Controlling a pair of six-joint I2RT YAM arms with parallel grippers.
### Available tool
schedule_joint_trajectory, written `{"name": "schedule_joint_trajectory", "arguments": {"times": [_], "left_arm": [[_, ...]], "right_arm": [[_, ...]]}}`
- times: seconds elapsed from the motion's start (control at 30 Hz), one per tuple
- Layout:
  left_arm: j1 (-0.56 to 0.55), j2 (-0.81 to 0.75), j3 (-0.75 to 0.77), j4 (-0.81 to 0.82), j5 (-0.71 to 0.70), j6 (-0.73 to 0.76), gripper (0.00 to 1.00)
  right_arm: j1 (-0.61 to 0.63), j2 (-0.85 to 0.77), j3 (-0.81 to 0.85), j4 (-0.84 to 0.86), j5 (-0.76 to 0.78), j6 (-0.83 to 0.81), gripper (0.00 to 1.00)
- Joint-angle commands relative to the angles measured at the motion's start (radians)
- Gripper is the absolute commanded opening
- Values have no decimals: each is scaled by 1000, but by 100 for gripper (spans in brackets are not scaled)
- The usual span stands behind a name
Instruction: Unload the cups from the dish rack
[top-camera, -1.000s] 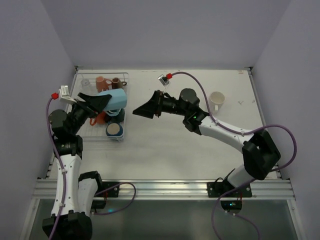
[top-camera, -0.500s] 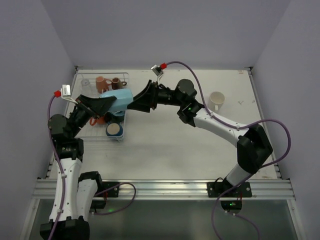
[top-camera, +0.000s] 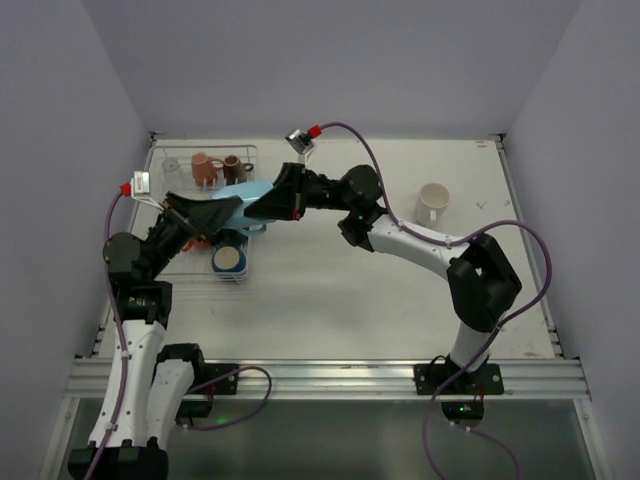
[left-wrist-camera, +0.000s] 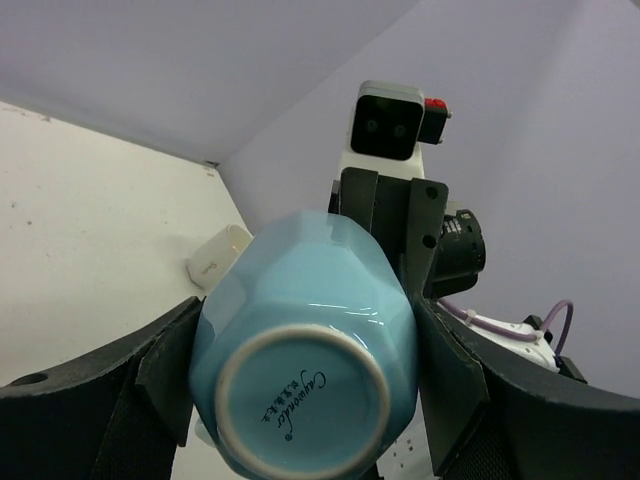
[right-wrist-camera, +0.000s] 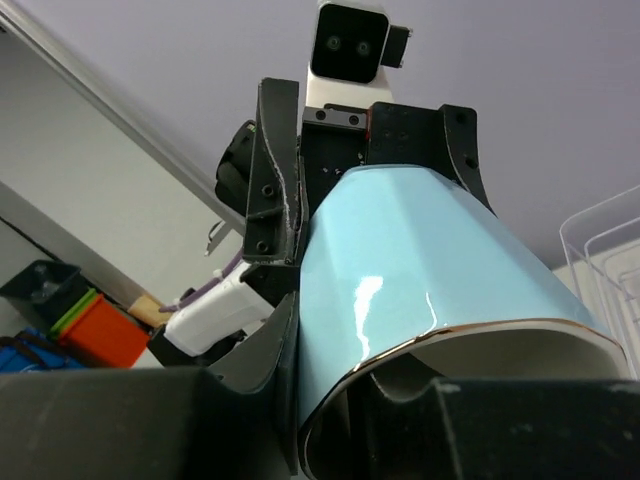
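Note:
A light blue cup (top-camera: 256, 197) hangs in the air beside the dish rack (top-camera: 165, 265), held from both ends. My left gripper (top-camera: 235, 208) has a finger on each side of its body, base toward the wrist camera (left-wrist-camera: 305, 370). My right gripper (top-camera: 272, 203) is shut on the rim, one finger inside the mouth and one outside (right-wrist-camera: 340, 420). In the rack sit a salmon cup (top-camera: 203, 165), a dark brown cup (top-camera: 232, 165), a clear glass (top-camera: 171, 165), an orange cup (top-camera: 200, 240) and a navy cup (top-camera: 228, 260). A white cup (top-camera: 434, 197) stands on the table at the right.
The rack fills the table's far left corner, close to the left wall. The right arm reaches across the middle of the table toward it. The white cup also shows small behind the blue cup (left-wrist-camera: 215, 262). A corner of the wire rack (right-wrist-camera: 610, 230) shows in the right wrist view.
My right gripper has moved left to the blue cup and shut on its rim. My left gripper has lifted the cup slightly toward it.

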Motion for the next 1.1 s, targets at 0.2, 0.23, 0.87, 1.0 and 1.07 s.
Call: {"name": "schedule_joint_trajectory", "arguments": {"times": [0.2,0.23,0.87,1.0,1.07], "left_arm": [[-5,-35,291,-488,-251,475,100],[-4,-32,319,-538,-288,526,100],[-119,-135,83,-721,-541,867,100],[-192,-166,78,-717,-617,874,100],[-211,-184,78,-714,-641,874,100]], "right_arm": [[-28,-208,-167,-259,57,-288,0],[-37,-256,-170,-371,82,-361,0],[-282,-20,203,-1455,974,-1324,0],[-318,-15,108,-1344,897,-1456,0],[-339,-20,89,-1317,858,-1505,0]]}}
